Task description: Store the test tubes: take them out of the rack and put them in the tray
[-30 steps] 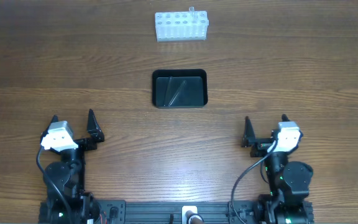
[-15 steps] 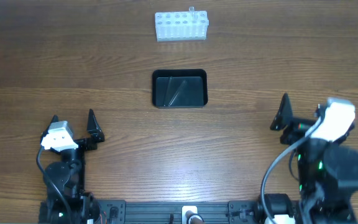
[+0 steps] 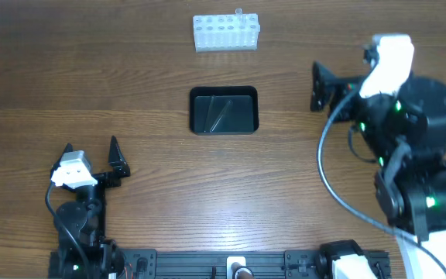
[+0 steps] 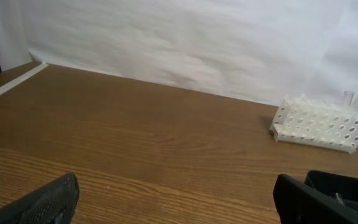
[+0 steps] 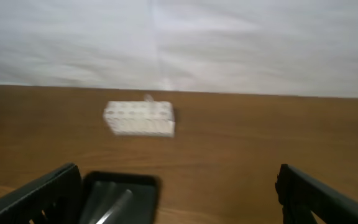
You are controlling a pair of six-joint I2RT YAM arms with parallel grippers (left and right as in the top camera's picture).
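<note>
Table (image 3: 130,77) of brown wood right across the frame. Big in the upper right, the right arm (image 3: 409,116), with the right claw (image 3: 315,87) spread wide and pointing forward, level with the gap between rack and tray. Lower left, the left claw (image 3: 91,146) is spread too, gripping nothing. Dead centre, the black tray (image 3: 194,112), with a clear tube (image 3: 221,115) lying slantwise inside. Top centre, the white rack (image 3: 224,35), two upright tubes toward its right end.

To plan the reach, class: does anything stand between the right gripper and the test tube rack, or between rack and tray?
Nothing visible does. Bare wooden table separates the right gripper from the white test tube rack, and the rack from the black tray.
</note>
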